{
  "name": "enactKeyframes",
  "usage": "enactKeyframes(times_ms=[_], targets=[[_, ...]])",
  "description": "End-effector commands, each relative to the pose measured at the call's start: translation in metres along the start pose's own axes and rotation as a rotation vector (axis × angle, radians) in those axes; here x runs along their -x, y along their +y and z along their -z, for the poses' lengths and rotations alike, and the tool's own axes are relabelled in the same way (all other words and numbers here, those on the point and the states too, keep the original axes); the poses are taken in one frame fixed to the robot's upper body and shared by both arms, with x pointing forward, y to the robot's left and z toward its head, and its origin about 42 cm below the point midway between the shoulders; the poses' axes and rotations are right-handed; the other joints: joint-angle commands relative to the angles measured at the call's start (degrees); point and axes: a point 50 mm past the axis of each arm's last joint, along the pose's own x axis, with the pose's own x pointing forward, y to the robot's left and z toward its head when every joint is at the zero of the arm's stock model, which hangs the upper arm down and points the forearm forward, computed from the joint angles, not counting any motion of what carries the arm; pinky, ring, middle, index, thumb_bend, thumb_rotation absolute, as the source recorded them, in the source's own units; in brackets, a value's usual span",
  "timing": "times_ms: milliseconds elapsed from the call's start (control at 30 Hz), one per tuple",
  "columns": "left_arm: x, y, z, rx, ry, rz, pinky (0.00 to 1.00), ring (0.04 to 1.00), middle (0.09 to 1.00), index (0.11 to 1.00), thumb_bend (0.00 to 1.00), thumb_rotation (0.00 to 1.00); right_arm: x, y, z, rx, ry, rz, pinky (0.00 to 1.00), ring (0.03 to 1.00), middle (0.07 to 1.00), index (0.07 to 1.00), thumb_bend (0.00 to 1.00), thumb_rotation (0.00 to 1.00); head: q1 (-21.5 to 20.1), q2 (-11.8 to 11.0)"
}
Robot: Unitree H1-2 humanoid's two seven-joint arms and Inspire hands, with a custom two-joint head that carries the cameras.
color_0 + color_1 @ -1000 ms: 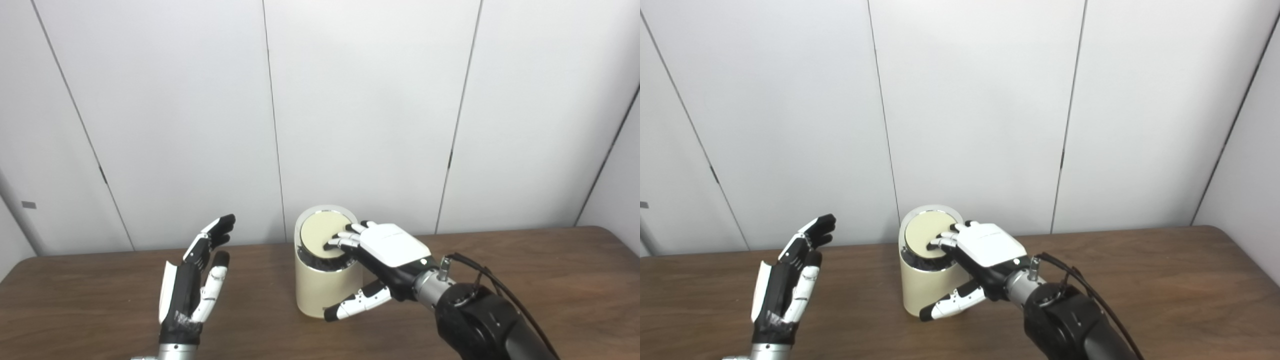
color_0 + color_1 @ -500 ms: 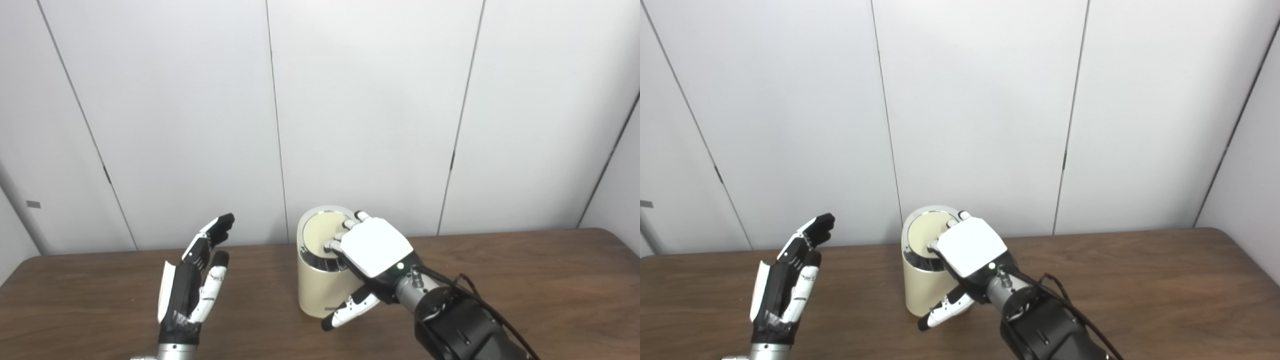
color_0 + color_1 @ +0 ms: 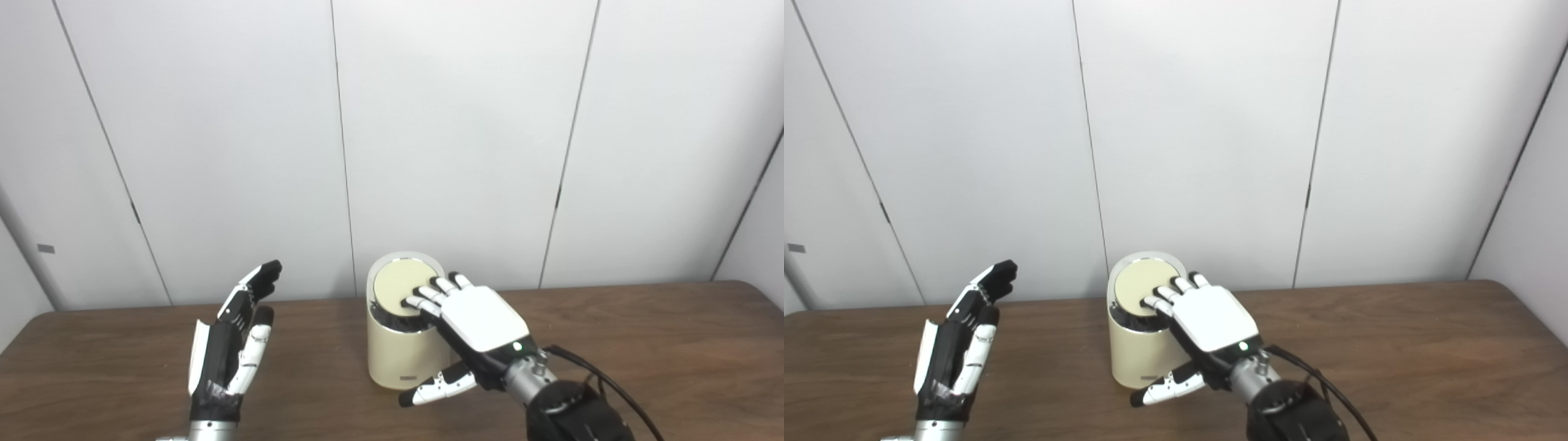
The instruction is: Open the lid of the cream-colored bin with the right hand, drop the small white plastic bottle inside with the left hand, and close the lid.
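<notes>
Although its lid [image 3: 402, 286] lies tilted within the chrome rim, the cream-colored bin [image 3: 401, 354] stands upright on the brown wooden table [image 3: 643, 343], near the table's far edge and roughly at the middle of its width, close to the white panelled wall [image 3: 459, 122]. The lid's near side sits lower than its far side, and a dark gap shows between the lid and the front of the rim. The right hand [image 3: 474, 318] lies palm down over the near right portion of the bin top; its fingers [image 3: 422, 296] are extended, with the dark tips reaching onto the near edge of the lid. Whether they press on it or merely rest there cannot be told. The thumb [image 3: 438, 387] juts out below, just in front of the bin's lower wall, apart from the fingers, so this hand is spread and grips nothing. A black cable [image 3: 612, 386] runs along the right forearm. The left hand [image 3: 229, 349] is held well to the left of the bin, raised above the table, fingers straight and pointing up and away, palm turned toward the bin; it is released and holds nothing. The small white plastic bottle is not visible in either view.
</notes>
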Motion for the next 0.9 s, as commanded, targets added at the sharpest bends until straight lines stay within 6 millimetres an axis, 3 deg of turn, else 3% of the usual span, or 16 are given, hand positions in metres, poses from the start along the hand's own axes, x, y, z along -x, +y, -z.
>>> enactKeyframes(times_ms=[0,433,567,767,833,867], targets=[[-0.014,0.002,-0.013,0.001,-0.077,-0.003,0.85,0.86,0.853,0.841,0.55,0.82,-0.004,-0.018,0.002,-0.041,-0.03,0.151,1.0,1.0,0.999,0.993,0.73,0.74,-0.1,0.1],[-0.013,0.003,-0.012,-0.012,-0.075,-0.002,0.85,0.858,0.852,0.84,0.54,0.83,0.014,-0.008,0.024,-0.271,-0.059,0.278,1.0,1.0,1.0,1.0,0.7,0.67,0.1,-0.3],[-0.013,0.004,-0.012,-0.02,-0.075,0.001,0.84,0.859,0.857,0.845,0.54,0.84,0.022,0.0,0.035,-0.428,-0.073,0.334,1.0,1.0,1.0,1.0,0.7,0.68,0.5,-0.4],[-0.012,0.006,-0.012,-0.021,-0.073,-0.003,0.83,0.851,0.854,0.841,0.51,0.84,0.039,0.031,0.069,-0.659,-0.072,0.512,0.98,1.0,1.0,1.0,0.63,0.84,0.4,-0.7],[-0.011,0.007,-0.011,-0.006,-0.069,-0.006,0.83,0.851,0.858,0.843,0.47,0.84,0.044,0.044,0.082,-0.694,-0.049,0.588,0.96,0.995,1.0,1.0,0.55,0.9,0.8,-1.2],[-0.01,0.008,-0.01,0.003,-0.064,-0.007,0.84,0.852,0.861,0.844,0.42,0.83,0.045,0.048,0.085,-0.702,-0.035,0.618,0.93,0.976,0.989,0.975,0.47,0.93,1.2,-2.0]])
